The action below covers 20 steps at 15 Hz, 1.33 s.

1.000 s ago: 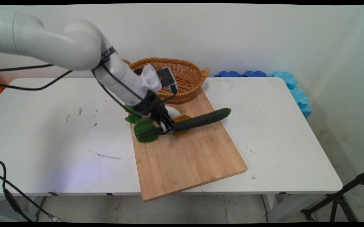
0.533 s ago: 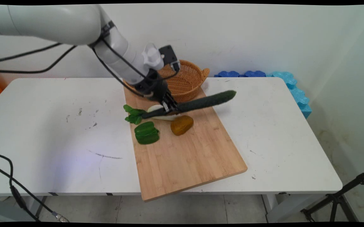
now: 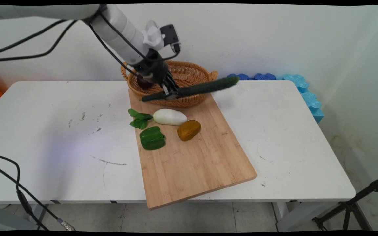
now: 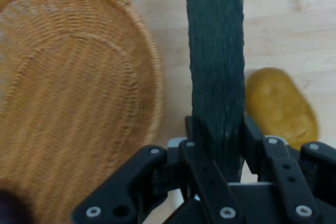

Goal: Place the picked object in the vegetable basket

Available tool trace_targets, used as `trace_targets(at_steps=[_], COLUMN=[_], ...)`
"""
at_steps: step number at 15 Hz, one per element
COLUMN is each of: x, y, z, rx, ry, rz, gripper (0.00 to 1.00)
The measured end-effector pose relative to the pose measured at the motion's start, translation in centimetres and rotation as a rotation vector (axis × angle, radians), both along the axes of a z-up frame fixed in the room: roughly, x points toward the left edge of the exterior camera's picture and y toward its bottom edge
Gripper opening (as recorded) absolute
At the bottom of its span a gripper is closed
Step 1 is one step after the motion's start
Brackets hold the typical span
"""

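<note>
No lettering, label, brand name, number or sign can be read in either view: not on the arm, the things on the tabletop (image 3: 274, 137), or the wall behind.

White, smooth, rounded arm links (image 3: 120, 28). Thin black cables (image 3: 28, 41) run along the arm and hang loose beside it. Small dark box-shaped module (image 3: 170, 34) sits on a white bracket at the wrist. Black two-finger gripper (image 3: 170, 93); jointed matte-black linkage bars (image 4: 205, 182) dotted with round silver screw heads.
</note>
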<state>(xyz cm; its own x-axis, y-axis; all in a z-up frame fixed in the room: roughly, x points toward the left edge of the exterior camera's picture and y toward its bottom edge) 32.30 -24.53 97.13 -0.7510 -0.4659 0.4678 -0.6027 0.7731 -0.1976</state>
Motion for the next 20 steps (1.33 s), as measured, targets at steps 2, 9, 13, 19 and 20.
trace_targets(at_steps=[2,9,13,19,20], x=[1.4,7.0,9.6,11.8,12.0], y=[-0.8,-3.8,-5.3,-7.1,-7.3], z=[0.8,2.3,1.9,0.0,-0.4], rx=[-0.016,-0.055,-0.06,-0.048,-0.046], ry=[-0.032,-0.16,-0.215,-0.253,-0.255], rz=[-0.007,-0.03,-0.054,-0.088,-0.091], gripper=[0.0,0.0,0.0,0.0,0.0])
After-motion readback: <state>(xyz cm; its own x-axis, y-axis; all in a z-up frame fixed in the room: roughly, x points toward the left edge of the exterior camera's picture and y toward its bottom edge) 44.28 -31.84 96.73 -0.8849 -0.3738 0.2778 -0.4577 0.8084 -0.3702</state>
